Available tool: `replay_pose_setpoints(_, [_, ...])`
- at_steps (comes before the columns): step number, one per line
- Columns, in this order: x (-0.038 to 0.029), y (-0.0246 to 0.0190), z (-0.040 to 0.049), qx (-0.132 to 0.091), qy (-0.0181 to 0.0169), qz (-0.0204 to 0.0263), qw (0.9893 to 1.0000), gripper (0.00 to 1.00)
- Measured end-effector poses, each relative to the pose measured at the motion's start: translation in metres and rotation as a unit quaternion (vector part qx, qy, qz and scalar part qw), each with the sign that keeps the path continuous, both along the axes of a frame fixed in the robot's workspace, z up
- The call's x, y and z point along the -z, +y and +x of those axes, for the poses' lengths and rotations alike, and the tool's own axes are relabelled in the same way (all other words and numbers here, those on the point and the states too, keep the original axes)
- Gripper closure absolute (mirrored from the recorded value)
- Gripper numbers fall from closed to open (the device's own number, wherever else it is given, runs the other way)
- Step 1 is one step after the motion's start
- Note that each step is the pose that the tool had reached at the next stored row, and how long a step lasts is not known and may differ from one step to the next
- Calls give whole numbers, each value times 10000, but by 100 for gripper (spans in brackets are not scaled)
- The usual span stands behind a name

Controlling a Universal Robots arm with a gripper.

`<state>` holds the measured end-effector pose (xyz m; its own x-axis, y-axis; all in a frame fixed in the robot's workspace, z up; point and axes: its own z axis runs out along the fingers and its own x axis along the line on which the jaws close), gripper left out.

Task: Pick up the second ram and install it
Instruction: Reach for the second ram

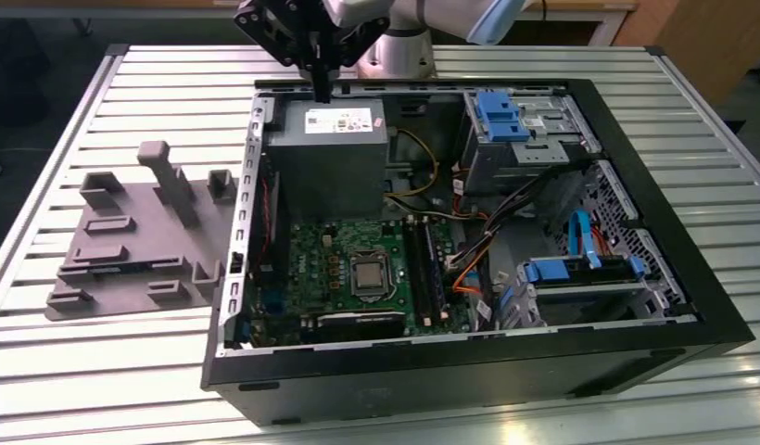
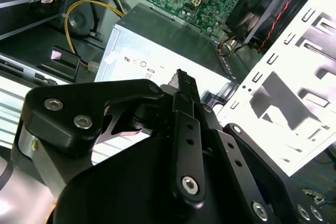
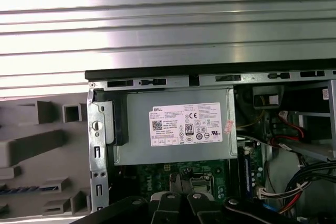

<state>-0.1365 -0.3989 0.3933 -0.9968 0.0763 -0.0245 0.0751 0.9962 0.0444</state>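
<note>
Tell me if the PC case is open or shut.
Open. The case lies on its side with no panel over it, so the motherboard and power supply show from above.

Arm high, gripper closed.
In the exterior view the arm [image 1: 445,17] stretched from one o'clock; its gripper [image 1: 321,90] sat near twelve o'clock, pointing toward six, fingers [image 2: 185,98] pressed together.

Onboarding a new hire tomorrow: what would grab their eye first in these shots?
The opened black computer case on the slatted table, its green motherboard exposed. The gripper hangs above the grey power supply; a grey moulded fixture lies at the exterior view's left.
</note>
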Motion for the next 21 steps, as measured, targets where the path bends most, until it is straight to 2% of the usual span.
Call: replay_pose_setpoints(21, [0, 0, -102, 0, 0, 0, 10000, 89])
